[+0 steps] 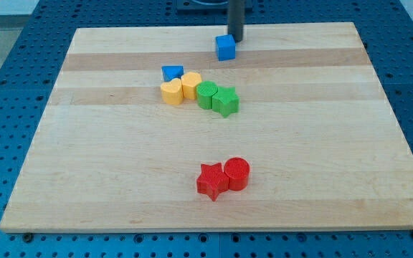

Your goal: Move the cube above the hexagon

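Eight blocks sit on the wooden board. The blue cube lies near the board's top edge, and the rod's tip stands just at the cube's one o'clock, touching it or nearly so; the arm has no hand to open or close, only this rod. The yellow hexagon sits at the cube's seven o'clock, inside a tight cluster: a yellow heart at its eight o'clock, a small blue block of unclear shape at its ten o'clock, and a green cylinder with a green star toward its four o'clock. A red star and red cylinder rest side by side near the bottom.

The cube looks to need only a short slide toward nine o'clock to stand directly above the hexagon. The chief risk is direction: from its present side, a push would drive the cube toward seven o'clock, straight into the cluster, knocking the hexagon and its neighbours. An off-centre contact could also spin the cube and let it slip off the tip.
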